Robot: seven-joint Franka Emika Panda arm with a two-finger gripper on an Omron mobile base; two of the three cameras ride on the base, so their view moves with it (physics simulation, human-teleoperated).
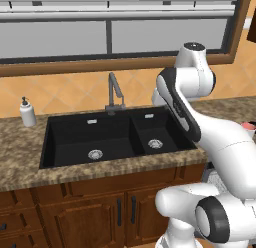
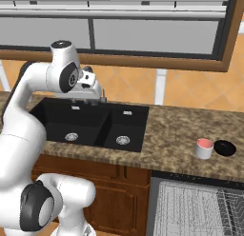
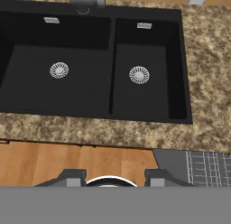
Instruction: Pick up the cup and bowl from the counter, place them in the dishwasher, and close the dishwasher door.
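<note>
Cup (image 2: 205, 148), touching bowl (image 2: 224, 147), well right of gripper (image 2: 94, 98), fingers' spacing unclear; careless reach might tip either.

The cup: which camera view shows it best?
The right base view: the cup stands whole on the counter, beside the black bowl. In the left base view, the arm hides all but a pink edge.

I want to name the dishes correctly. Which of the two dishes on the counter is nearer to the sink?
The cup, whitish-grey with a red-pink inside, is nearer the sink. The black bowl sits just beyond it, farther from the sink.
</note>
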